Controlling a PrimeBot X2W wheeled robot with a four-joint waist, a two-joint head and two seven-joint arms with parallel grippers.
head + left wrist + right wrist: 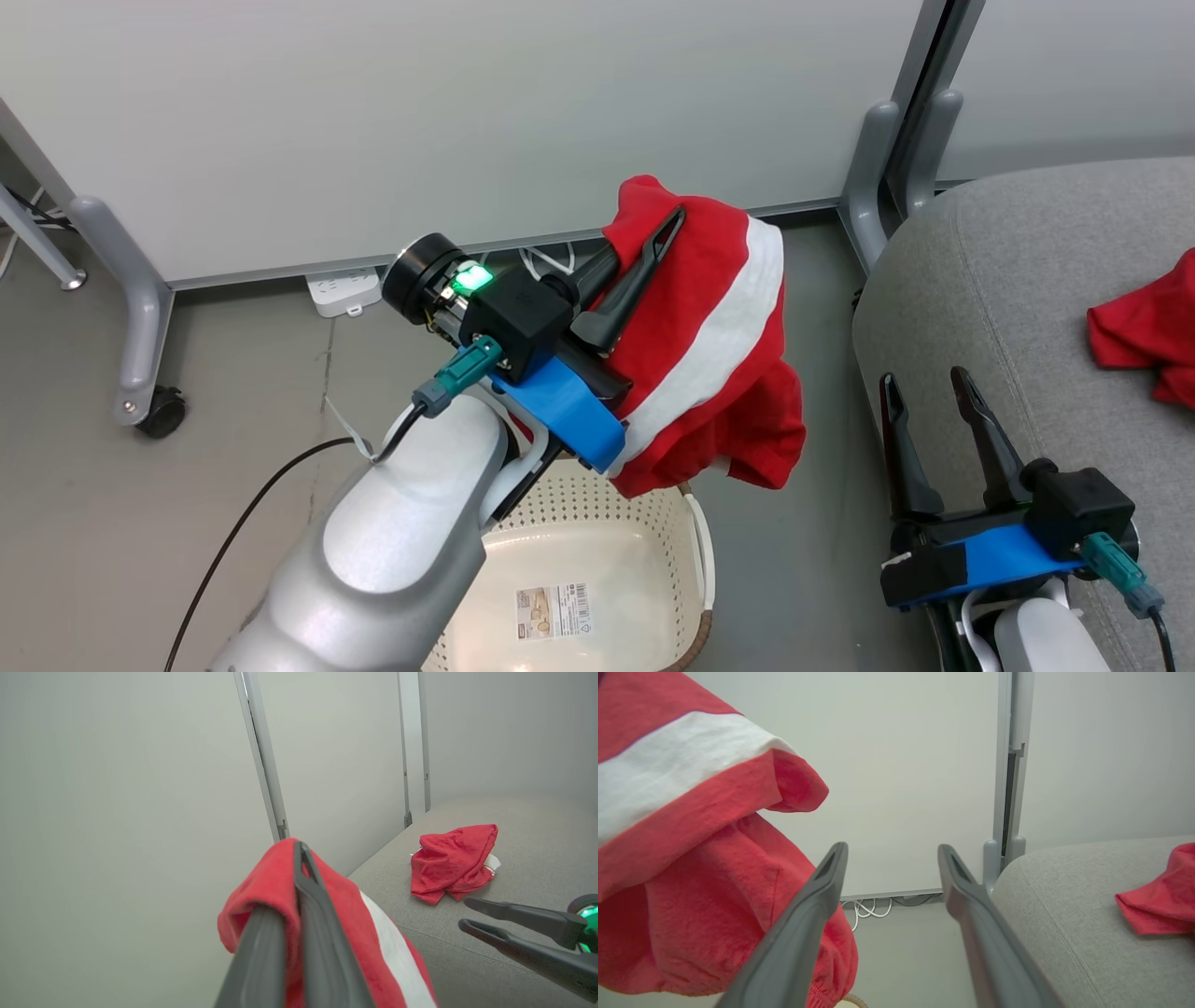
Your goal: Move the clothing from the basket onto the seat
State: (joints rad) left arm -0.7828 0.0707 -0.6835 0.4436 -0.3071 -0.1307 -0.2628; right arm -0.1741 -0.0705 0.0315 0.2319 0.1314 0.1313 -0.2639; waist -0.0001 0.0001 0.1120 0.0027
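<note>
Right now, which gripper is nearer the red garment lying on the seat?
Right. The right gripper stands open at the seat edge, short of the lying garment; the left gripper is farther off, up by the basket, shut on the striped garment.

Pale partition panels stand on a grey floor, joined by a grey post. A curved grey leg ends in a black caster. A white power strip lies at the panels' foot, with white cables looped nearby
</note>
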